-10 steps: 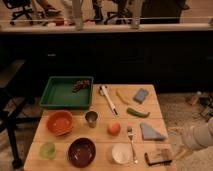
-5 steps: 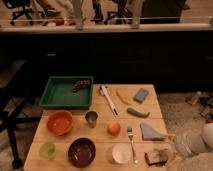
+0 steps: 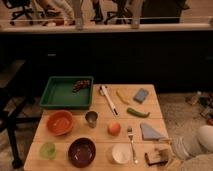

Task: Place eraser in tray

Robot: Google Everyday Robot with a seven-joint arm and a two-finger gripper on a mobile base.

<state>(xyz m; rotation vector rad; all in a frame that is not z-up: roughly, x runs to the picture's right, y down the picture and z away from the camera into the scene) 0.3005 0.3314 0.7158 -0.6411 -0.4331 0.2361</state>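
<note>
The eraser [image 3: 156, 156], a small tan block with a darker face, lies on the wooden table at the front right corner. My gripper [image 3: 167, 151] reaches in from the right on a white arm [image 3: 197, 142] and is at the eraser's right end, touching or just over it. The green tray [image 3: 54, 95] stands at the table's back left, far from the gripper, with a small brown cluster [image 3: 81, 85] in its back right corner.
Between the eraser and the tray stand a white bowl [image 3: 121, 153], fork [image 3: 131, 142], orange fruit [image 3: 114, 128], metal cup [image 3: 91, 118], maroon bowl [image 3: 82, 151] and orange bowl [image 3: 60, 122]. A grey-blue cloth [image 3: 150, 131] lies just behind the eraser. A blue-grey pad [image 3: 141, 95] lies at the back right.
My arm has come down and leftwards to the eraser at the front right corner. The eraser has not moved.
</note>
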